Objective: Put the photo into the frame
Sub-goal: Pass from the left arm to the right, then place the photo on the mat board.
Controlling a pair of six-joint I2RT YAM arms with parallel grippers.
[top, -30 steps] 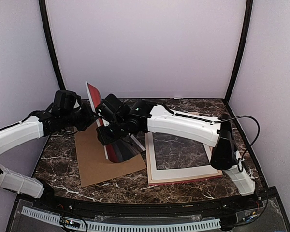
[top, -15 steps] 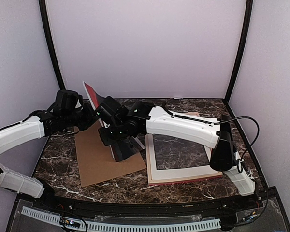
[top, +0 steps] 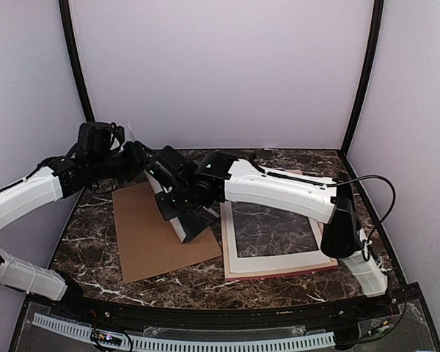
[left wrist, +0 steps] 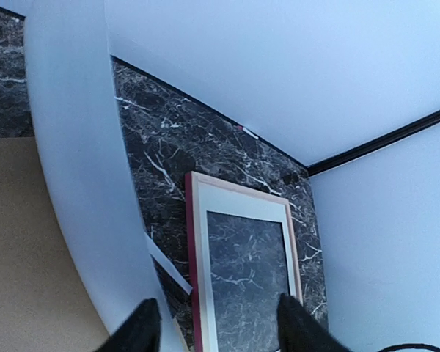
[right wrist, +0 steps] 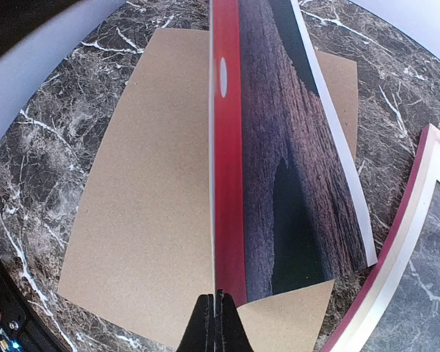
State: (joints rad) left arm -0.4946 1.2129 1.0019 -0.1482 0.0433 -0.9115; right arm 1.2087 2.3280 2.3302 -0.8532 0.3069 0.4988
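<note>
The right gripper (right wrist: 218, 323) has its jaws clenched on the photo (right wrist: 279, 183) edge; the print stands tilted over the brown backing board (right wrist: 147, 205). The left gripper (left wrist: 220, 326) jaws stand released. The frame (left wrist: 190, 264) lies flat alongside.

From above I see only a sliver of the photo (top: 192, 224) behind my right arm (top: 279, 192); the frame (right wrist: 400, 246) runs off the right wrist view's edge.

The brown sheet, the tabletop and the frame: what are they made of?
The brown sheet looks like matte cardboard or fibreboard: flat, thin, faintly speckled. The tabletop looks like polished dark marble with white veins, though it could be a printed laminate. The frame seems to be painted wood, pink outside and pale inside.
</note>
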